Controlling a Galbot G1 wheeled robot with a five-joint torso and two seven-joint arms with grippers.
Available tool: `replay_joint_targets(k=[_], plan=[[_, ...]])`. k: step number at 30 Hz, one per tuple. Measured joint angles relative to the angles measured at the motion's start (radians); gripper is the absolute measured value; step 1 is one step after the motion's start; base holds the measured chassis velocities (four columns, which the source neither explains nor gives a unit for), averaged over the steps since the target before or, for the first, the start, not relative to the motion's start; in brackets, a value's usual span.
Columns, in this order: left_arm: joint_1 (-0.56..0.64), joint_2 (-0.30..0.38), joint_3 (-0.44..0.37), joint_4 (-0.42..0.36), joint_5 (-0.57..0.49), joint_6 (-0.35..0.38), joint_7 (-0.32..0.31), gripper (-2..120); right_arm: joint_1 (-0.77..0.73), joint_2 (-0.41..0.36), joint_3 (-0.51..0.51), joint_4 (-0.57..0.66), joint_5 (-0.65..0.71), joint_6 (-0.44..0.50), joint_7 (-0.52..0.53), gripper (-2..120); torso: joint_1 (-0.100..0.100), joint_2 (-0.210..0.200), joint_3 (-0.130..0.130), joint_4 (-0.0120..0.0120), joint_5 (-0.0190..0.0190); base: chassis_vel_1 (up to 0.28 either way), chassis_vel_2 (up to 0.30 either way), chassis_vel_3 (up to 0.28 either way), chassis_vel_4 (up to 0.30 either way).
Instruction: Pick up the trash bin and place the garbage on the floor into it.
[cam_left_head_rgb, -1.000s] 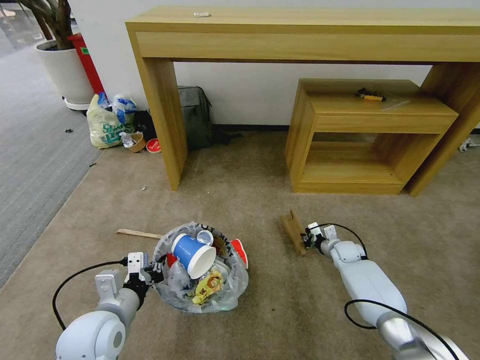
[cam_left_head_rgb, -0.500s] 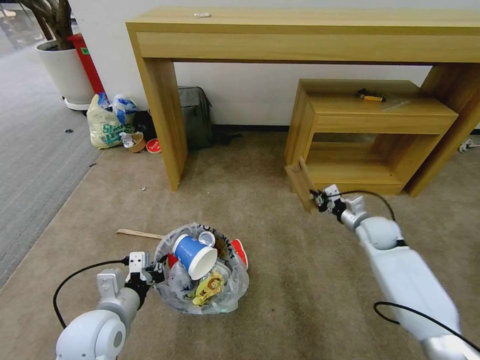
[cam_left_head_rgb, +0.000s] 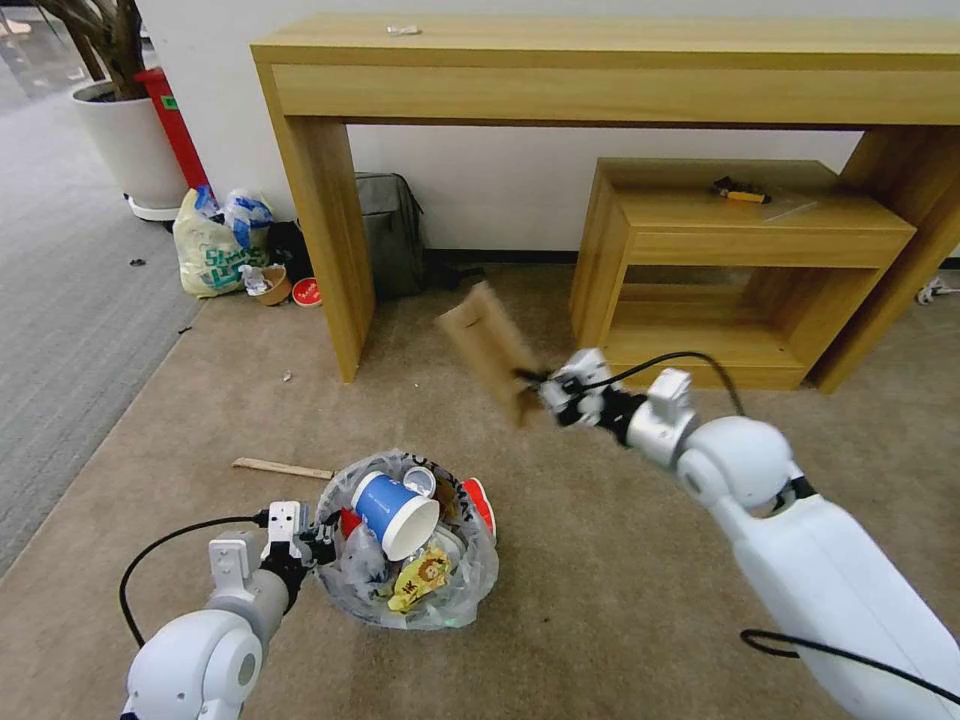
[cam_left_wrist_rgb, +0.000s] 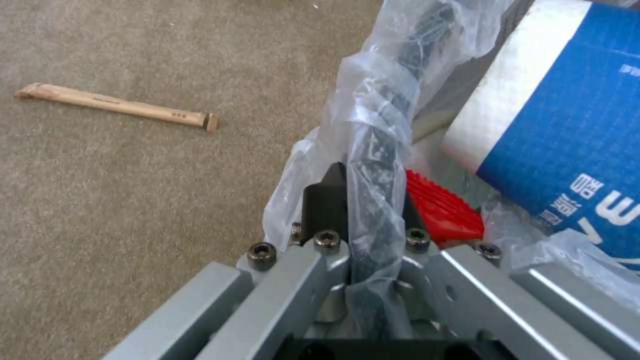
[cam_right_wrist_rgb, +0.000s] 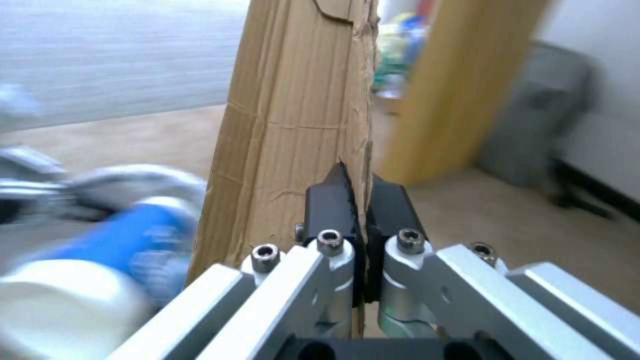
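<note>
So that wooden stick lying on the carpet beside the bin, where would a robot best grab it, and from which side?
Probably at its middle, coming straight down from above. The wooden stick lies flat on the floor, long and thin, so jaws closing across its narrow width should grip best. It lies clear of the trash bin, with open carpet on both long sides.

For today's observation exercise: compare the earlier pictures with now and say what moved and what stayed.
The right gripper, shut on the cardboard scrap, lifted it off the carpet and swung it left toward the trash bin. The left gripper stayed clamped on the bin's rim; the stick lay unmoved.
</note>
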Motion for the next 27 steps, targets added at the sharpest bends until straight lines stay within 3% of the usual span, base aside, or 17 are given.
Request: replay_joint_targets(k=[9, 27], plan=[[-0.009, 0.003, 0.01, 0.01, 0.0, 0.001, 0.0, 0, 0.02, -0.006, -0.196, 0.05, 0.033, -0.08, 0.044, 0, 0.0, 0.0, 0.0, -0.0001, 0.0, 0.0, 0.0, 0.0, 0.0], [-0.011, -0.001, 0.006, 0.005, 0.001, -0.001, 0.009, 0, 0.032, -0.011, -0.303, 0.001, -0.012, -0.167, 0.057, 0, 0.0, 0.0, 0.0, -0.0001, 0.0001, 0.0, 0.0, 0.0, 0.0]])
